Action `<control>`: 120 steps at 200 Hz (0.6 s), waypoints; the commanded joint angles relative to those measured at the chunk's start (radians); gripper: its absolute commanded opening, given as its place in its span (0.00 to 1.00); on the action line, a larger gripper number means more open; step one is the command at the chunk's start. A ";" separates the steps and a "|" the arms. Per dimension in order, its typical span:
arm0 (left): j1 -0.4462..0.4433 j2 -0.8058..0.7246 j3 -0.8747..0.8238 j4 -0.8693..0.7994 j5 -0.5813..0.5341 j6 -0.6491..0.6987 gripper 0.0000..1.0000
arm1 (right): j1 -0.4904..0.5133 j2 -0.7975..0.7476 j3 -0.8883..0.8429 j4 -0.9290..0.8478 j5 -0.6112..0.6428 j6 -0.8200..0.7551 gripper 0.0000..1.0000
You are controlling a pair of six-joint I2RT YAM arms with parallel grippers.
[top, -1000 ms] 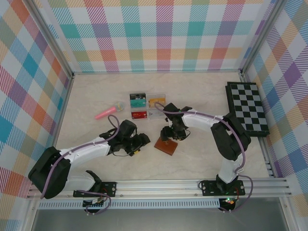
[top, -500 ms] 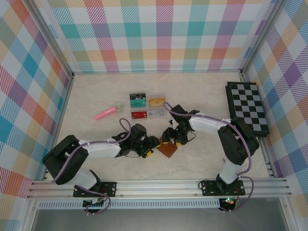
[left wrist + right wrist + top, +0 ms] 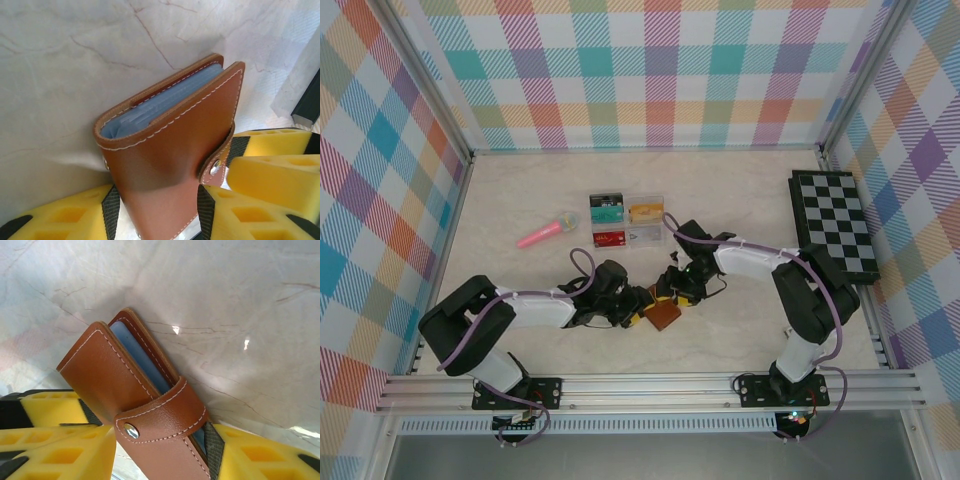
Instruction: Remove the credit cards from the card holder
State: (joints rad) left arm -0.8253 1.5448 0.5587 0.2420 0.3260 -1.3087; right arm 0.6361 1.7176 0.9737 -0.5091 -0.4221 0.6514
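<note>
Straddling the closed card holder [image 3: 170, 150] from opposite sides, the left gripper [image 3: 640, 308] and the right gripper [image 3: 673, 294] are each standing part-way closed with the brown folder between their yellow fingers [image 3: 55, 220]. The black pads are sitting right at its edges, but I cannot tell whether either pair is actually pressing on it. In the left wrist view the holder's long axis is running straight out from between the jaws and leaning slightly right. Its folded spine is lying toward the left-hand finger and its strap [image 3: 216, 162], snapped shut, toward the right-hand one, while blue-grey page edges are showing along the far end. In the right wrist view the holder is pointing out of the jaws toward the far left. Here the strap is wrapping the near end just at the fingertips, and the page edges are showing along the long side facing the right-hand finger. White stitching is running round the covers and the strap. The overhead camera is giving the wider layout: the two sets of jaws are meeting nose to nose at the holder. Beyond them, away from the arm bases, four credit cards [image 3: 607, 210] — teal, orange, red, grey — are lying in a clear box [image 3: 627, 222], their print too small to read.
</note>
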 commanded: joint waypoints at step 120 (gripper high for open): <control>0.020 -0.051 -0.029 0.129 -0.012 0.143 0.38 | -0.027 0.051 -0.057 0.166 -0.143 0.101 0.49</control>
State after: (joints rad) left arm -0.8154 1.5482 0.5404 0.2825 0.3302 -1.2377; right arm 0.6212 1.7515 0.9451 -0.4213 -0.4885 0.7185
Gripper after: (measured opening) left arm 0.388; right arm 0.488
